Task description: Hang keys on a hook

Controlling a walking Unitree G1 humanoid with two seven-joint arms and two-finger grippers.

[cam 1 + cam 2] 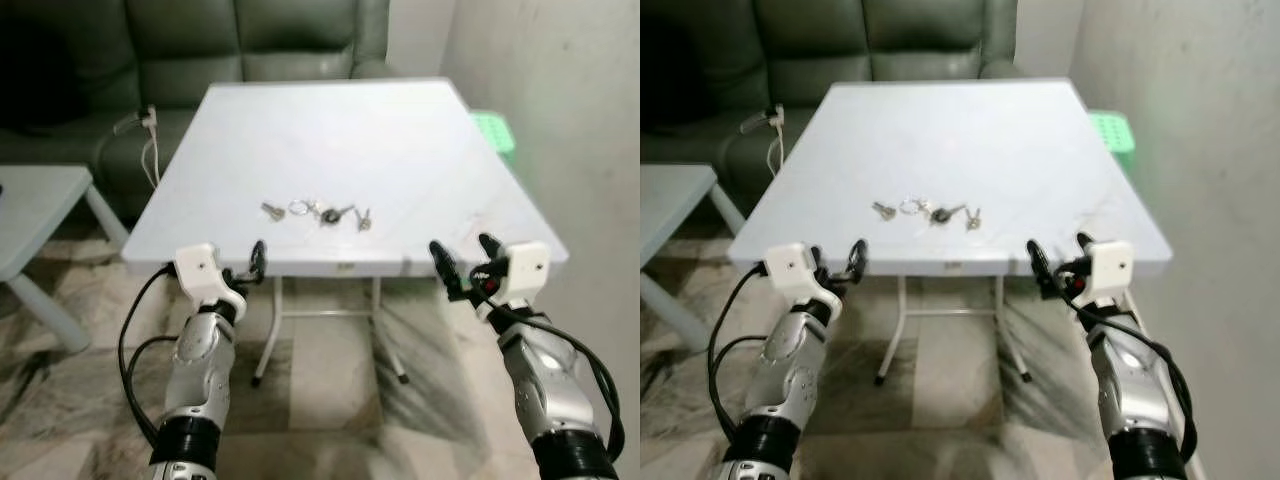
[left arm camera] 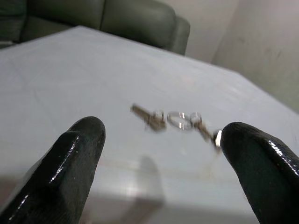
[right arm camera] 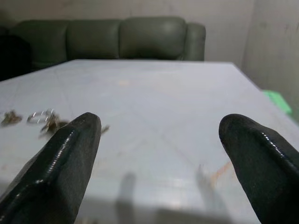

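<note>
A bunch of keys point(image 1: 315, 212) on a ring lies spread out flat near the front of the white folding table point(image 1: 330, 120); several small metal keys and a dark one show. The left wrist view has the keys point(image 2: 177, 120) just ahead, between and beyond the fingers point(image 2: 77, 154). My left gripper point(image 1: 245, 265) is held open at the table's front edge, short of the keys and slightly left of them. At the front right edge my right gripper point(image 1: 465, 255) is open too, with the keys point(image 3: 42, 119) off to its left. Both grippers hold nothing.
A dark green sofa point(image 1: 200, 40) stands behind the table. A low white side table point(image 1: 30, 200) is at the left, and a white cable with a plug point(image 1: 148, 125) hangs by the table's left edge. A green stool point(image 1: 495, 130) and a wall point(image 1: 570, 100) are on the right.
</note>
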